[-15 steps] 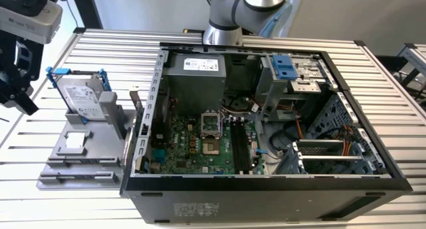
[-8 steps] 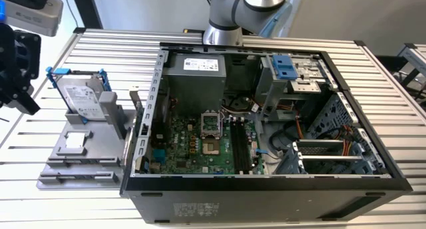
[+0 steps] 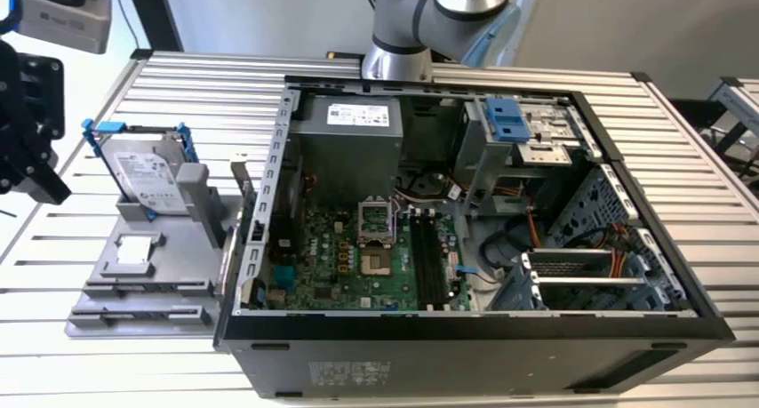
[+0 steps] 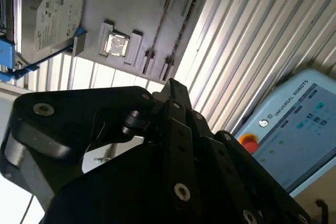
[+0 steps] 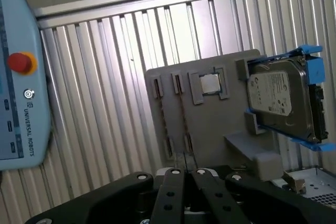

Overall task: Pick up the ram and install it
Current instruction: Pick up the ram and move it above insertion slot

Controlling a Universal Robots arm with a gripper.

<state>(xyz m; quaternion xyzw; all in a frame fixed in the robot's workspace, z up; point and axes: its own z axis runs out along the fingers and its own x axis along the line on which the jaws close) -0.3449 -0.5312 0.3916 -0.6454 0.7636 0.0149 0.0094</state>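
In the first wrist view, the pale blue teach pendant (image 5: pixel 21 77) carries 1 line of dark maker's lettering and a round symbol beside its red button (image 5: pixel 21 62).

In the exterior view, the hard drive (image 3: pixel 152 179) at the left bears a white label whose print is too small to read. At upper centre, the power supply (image 3: pixel 350 155) has 1 white sticker (image 3: pixel 357 115). At the lower edge, the computer case (image 3: pixel 499 364) has 1 grey printed label (image 3: pixel 350 372). Both are illegible.

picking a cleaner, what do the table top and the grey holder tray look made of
Table top: probably bare aluminium, ribbed silvery slats with a soft sheen. Grey holder tray: likely matte plastic, even flat grey without glare; could be painted.
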